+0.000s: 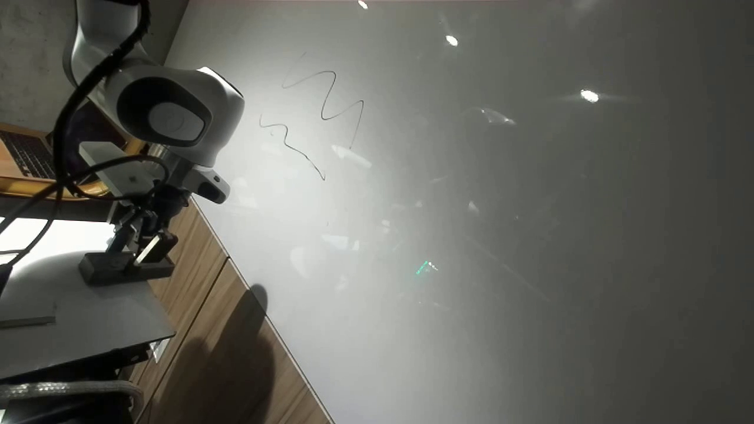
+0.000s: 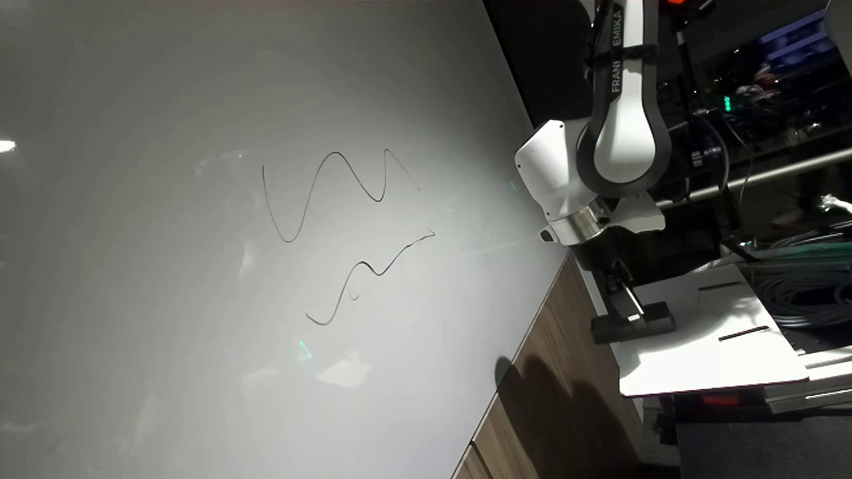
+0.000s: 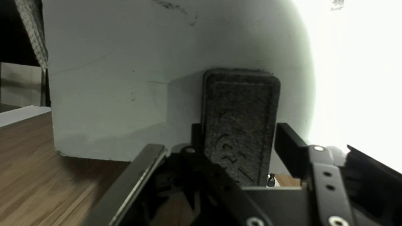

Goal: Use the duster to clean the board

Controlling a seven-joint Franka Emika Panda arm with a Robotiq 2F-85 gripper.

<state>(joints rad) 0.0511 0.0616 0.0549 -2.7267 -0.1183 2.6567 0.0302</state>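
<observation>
Since the short width likely suits pinching, the hand (image 3: 238, 133) straddles the duster (image 3: 241, 103) at the edge of the table (image 3: 110, 103), 2 fingers (image 3: 290, 147) close alongside; whether they're gripping, I can't tell, and the board (image 2: 166, 299) awaits!

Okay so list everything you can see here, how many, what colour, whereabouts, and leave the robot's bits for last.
Duster: one, dark grey, over the white tabletop
Board: one, glossy whitish grey, filling most of both exterior views
Marker squiggles: two long plus a tiny mark, dark, on the board
White tabletop: one, white, near the wooden surface
Wooden surface: one, brown, along the board's edge
Laptop: one, dark keys, at the edge of an exterior view
Braided hose: one, grey, below the tabletop
Coiled cables: count unclear, greyish, beyond the tabletop
Black cables: several, black, along the arm
Arm: one, white and dark grey, claw end at the tabletop
Claw: one, black, straddling the duster; grip unclear
</observation>
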